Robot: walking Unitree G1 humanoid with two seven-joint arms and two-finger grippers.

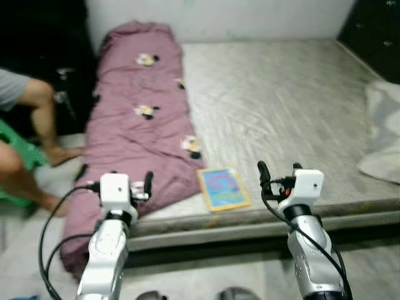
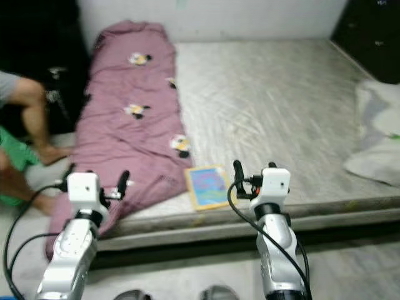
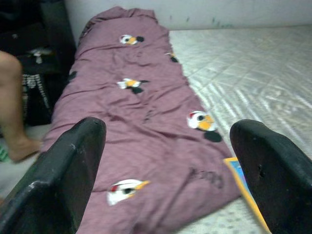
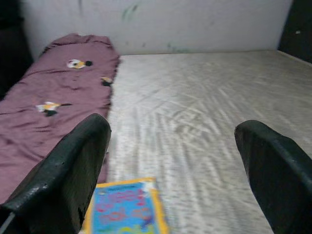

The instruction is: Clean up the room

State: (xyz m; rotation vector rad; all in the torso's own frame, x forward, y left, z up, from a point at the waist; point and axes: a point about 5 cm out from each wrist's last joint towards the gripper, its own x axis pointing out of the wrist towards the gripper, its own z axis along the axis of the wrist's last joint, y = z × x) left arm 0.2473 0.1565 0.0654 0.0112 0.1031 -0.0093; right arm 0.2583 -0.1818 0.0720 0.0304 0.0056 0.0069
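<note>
Both hands, left and right, fingers apart, face the bed, on which lies a yellow-bordered book, its writing unreadable.

I see a blanket lying along the left side of the mattress, its near end hanging over the front edge. A book lies just right of it, near that edge. A person's legs are left of the mattress.

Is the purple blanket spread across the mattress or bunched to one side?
Bunched: the purple blanket lies in a long strip along the robot's left edge of the mattress, its near end hanging over the edge.
</note>
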